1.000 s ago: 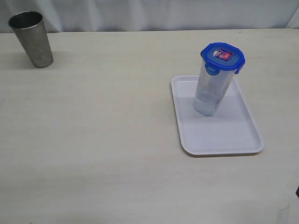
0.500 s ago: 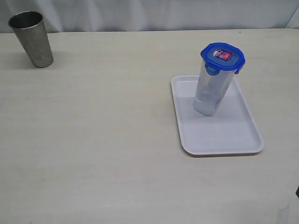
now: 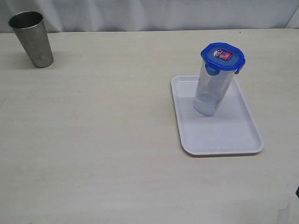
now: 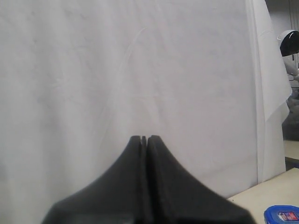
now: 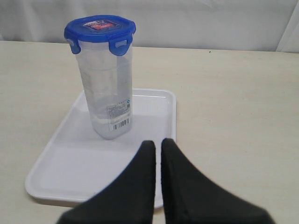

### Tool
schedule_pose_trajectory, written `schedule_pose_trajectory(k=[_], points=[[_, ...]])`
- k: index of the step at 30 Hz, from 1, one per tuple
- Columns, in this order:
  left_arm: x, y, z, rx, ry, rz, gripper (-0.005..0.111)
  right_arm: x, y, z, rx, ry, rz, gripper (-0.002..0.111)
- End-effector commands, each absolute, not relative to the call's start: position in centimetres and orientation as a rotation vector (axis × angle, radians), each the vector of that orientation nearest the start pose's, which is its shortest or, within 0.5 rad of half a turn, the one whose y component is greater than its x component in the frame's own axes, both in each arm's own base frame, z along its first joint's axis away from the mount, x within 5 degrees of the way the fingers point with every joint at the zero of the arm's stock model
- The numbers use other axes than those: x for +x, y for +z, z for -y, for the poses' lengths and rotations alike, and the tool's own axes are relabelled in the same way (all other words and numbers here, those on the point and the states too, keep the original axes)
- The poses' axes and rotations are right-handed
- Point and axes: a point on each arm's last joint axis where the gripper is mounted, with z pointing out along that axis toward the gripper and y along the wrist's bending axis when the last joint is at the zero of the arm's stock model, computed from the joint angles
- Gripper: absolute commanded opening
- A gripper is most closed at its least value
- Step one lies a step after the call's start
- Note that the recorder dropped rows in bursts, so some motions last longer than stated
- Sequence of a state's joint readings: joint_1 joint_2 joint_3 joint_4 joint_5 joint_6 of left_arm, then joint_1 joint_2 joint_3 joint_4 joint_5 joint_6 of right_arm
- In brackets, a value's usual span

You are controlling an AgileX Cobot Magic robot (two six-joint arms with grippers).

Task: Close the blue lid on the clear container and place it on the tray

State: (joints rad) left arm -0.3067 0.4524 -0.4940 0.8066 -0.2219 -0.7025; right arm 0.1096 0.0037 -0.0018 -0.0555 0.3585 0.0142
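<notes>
On the tray, the clear container stands upright, the blue lid seated on top. The 2 claws, left gripper and right gripper, are closed and empty, apart from it. Placement looks finished, so no further move seems needed.

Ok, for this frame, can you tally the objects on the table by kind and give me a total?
metal cup: 1
clear container: 1
blue lid: 1
tray: 1
Total: 4
</notes>
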Motion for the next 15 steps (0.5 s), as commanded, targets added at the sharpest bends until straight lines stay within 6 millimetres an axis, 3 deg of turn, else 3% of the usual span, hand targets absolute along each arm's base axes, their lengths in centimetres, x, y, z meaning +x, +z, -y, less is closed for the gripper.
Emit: schedule_pose_trajectory(k=[1,5,15], points=[[7.9,36.2,3.9,0.367,-0.287,-1.208,0.000,5.3,18.2,-0.4,-0.116,0.032,-1.826,0.004],[6.4,36.8,3.0,0.320,-0.230,-1.150,0.000,5.3,18.2,-0.4,-0.116,0.032,-1.826,0.004],[0.4,37.7,1.5,0.247,-0.134,-0.909,0.000,5.3,18.2,-0.4,-0.116,0.032,-1.826,0.004]])
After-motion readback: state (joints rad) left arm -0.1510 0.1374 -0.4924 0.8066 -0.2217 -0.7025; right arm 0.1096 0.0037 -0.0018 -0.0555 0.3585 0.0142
